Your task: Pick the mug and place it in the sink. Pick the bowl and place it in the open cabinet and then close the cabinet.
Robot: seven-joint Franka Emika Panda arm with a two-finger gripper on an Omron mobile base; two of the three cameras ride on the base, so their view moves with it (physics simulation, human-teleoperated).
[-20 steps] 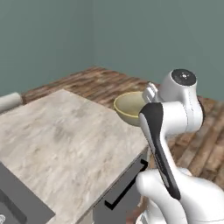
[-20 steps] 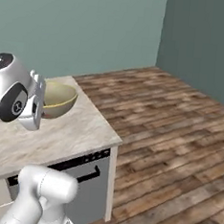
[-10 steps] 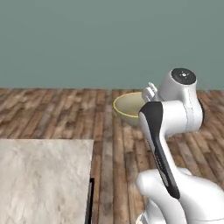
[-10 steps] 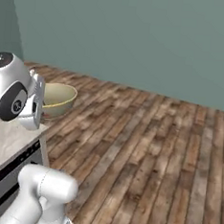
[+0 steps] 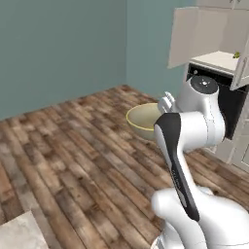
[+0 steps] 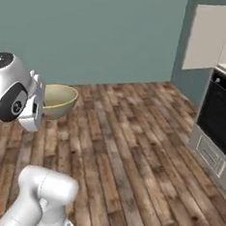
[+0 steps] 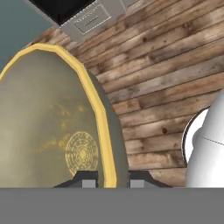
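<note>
Now the whole scene has swung: a second ago both base views looked down on a pale marble counter, and at this moment they show bare wooden plank floor (image 5: 73, 146) under a teal wall, with the tall cream cabinet (image 5: 204, 34) and its open raised-panel door at the right edge. That is the base turning, not the things moving.

Reading the left base view from the left, a last corner of the counter (image 5: 17, 236) sits at the bottom edge, then open floor, then the wide, shallow olive-tan bowl (image 5: 143, 119) carried in the air just beside the white wrist, then the black oven (image 5: 228, 104) beneath the cabinet. In the right base view the bowl (image 6: 59, 100) hangs just beside the wrist, with the cabinet door (image 6: 209, 36) far to the right.

The hand view shows the fingers (image 7: 113, 180) closed across the bowl's yellowish rim, one tip inside and one outside (a thin pinch, so a jolt could tilt it).

My judgement: the bowl is in transit, the cabinet is well apart from it, and placing it and closing the doors are not yet done.
</note>
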